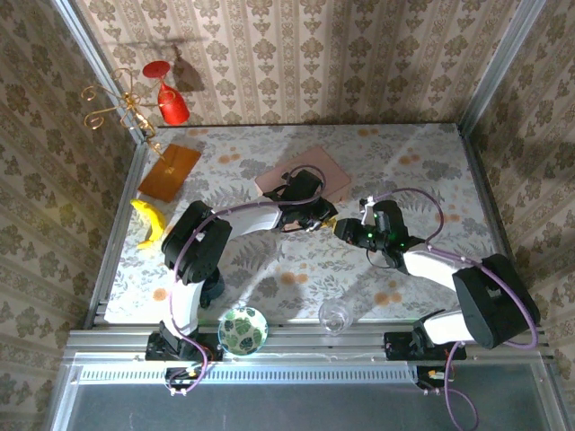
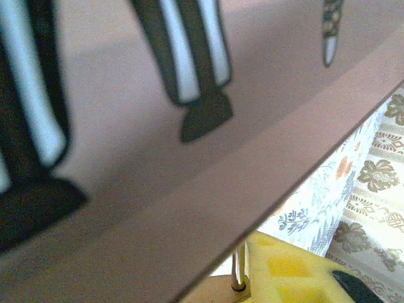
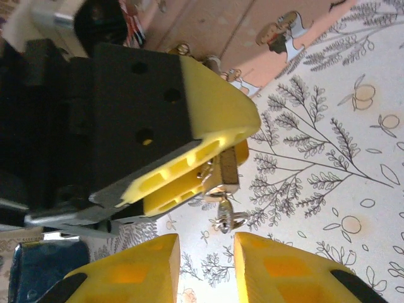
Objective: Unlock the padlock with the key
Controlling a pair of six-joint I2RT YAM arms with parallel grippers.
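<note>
- The padlock (image 3: 226,173) sat clamped in the left end effector (image 3: 233,151), just off a corner of the pink box (image 3: 208,31), above the table (image 3: 328,158).
- It looked small, rigid, light and probably slippery, and was best pinched across its flat faces.
- Its long axis seemed to run from the box toward the right end effector (image 3: 205,268), whose fingers stood apart and empty. What was probably the key (image 3: 229,216) dangled at that end.

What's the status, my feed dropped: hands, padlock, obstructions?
Left hand shut on padlock. Right hand open, empty, facing it. Pink box close by.
</note>
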